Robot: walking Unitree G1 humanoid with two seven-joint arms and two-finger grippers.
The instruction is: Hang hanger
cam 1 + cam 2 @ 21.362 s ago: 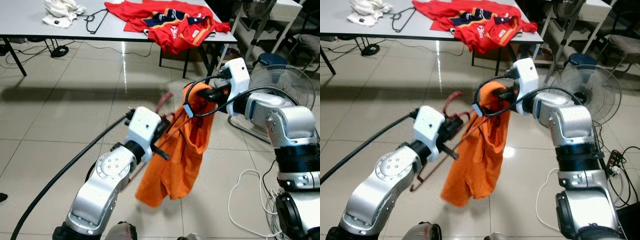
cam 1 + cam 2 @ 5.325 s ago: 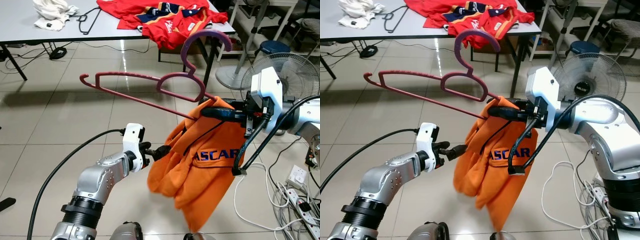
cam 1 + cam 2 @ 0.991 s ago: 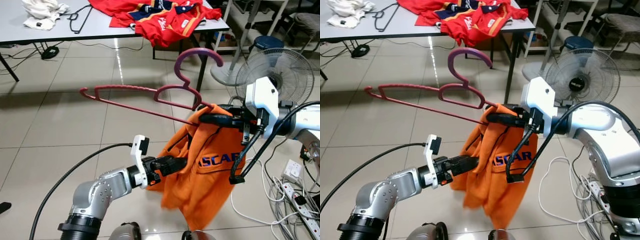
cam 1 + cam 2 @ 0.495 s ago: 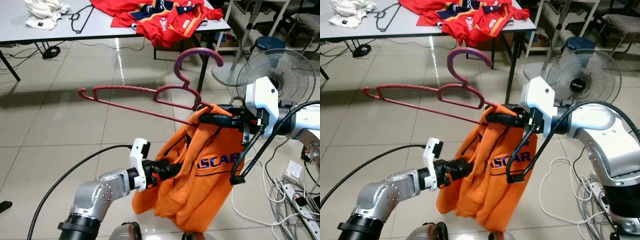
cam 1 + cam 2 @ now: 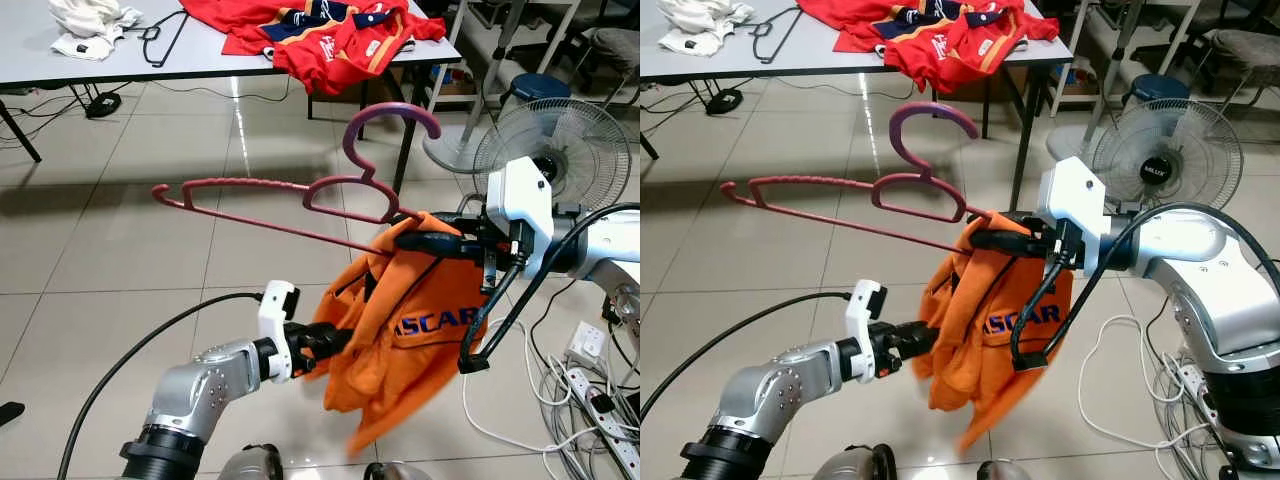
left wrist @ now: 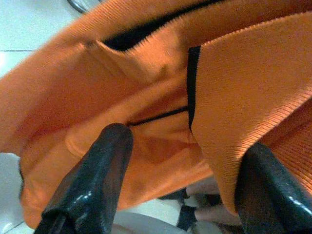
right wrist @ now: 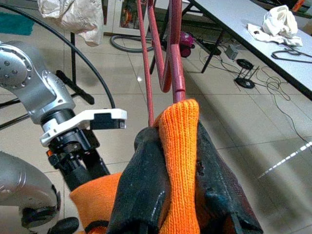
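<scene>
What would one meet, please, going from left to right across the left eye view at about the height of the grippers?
Left gripper at the fabric's edge → orange shirt hanging from the red hanger → right gripper clamped on shirt and hanger end → floor fan → power strip.

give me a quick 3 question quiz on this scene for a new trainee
1. True or false: the right tool is clamped on the orange knitted shirt at one end of the dark red plastic hanger.
2. Where do the left tool's fingers stand? A) spread, with orange cloth between them B) on the hanger's hook C) on the grey table
3. Fill in: a standing ____ is on the tiled floor behind the right arm.

Key: 1 true; 2 A; 3 fan
</scene>
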